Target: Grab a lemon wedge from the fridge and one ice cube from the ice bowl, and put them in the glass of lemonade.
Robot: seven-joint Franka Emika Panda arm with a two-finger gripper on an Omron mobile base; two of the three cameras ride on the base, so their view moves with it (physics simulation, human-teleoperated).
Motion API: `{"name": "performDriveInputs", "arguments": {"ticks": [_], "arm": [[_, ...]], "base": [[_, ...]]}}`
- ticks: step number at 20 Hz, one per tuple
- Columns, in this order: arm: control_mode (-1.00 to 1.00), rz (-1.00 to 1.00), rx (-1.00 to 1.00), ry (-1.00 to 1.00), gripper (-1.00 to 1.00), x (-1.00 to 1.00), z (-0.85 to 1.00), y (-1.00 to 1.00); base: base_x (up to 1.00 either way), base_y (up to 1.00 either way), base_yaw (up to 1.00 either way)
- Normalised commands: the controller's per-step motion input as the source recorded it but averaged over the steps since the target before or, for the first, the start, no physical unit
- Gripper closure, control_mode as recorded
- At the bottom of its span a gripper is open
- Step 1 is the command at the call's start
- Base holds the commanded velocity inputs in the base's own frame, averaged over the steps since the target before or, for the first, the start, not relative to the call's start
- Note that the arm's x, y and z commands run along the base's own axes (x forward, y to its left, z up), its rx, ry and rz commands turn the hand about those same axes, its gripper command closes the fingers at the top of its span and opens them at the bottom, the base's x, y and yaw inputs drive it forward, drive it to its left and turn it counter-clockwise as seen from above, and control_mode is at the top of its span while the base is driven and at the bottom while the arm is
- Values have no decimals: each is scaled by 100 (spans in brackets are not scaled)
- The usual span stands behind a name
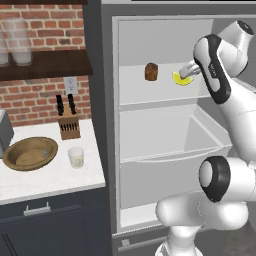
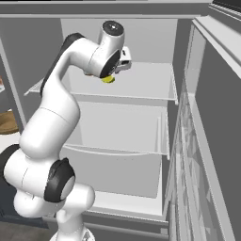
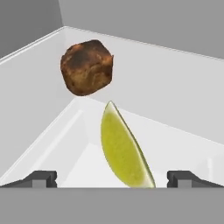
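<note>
The fridge (image 1: pixel 106 100) stands open. On its top shelf lies the yellow lemon wedge (image 1: pixel 182 79) (image 2: pixel 108 79) (image 3: pixel 124 148). My gripper (image 1: pixel 188 70) (image 2: pixel 120 66) (image 3: pixel 113 179) reaches in right at the wedge, open. In the hand view the wedge lies between the two fingertips (image 3: pixel 43 178), which stand wide apart from it. On the counter to the left are the wooden ice bowl (image 1: pixel 30 153) and the glass of lemonade (image 1: pixel 76 157). The ice cube is hidden from view.
A brown muffin-like lump (image 1: pixel 151 71) (image 3: pixel 86 67) sits on the same shelf behind the wedge. A knife block (image 1: pixel 68 122) stands at the brick wall, with tall clear jars (image 1: pixel 17 35) on the shelf above. The fridge door (image 2: pixel 212 117) hangs open on the right.
</note>
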Motion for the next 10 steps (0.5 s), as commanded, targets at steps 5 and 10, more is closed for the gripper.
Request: {"name": "performDriveInputs", "arguments": {"ticks": [5, 10], "arm": [[-100, 8, 0, 0, -100, 41, -1, 0], [-100, 8, 0, 6, -100, 54, -1, 0]], "base": [[0, 0, 0], [0, 0, 0]]}}
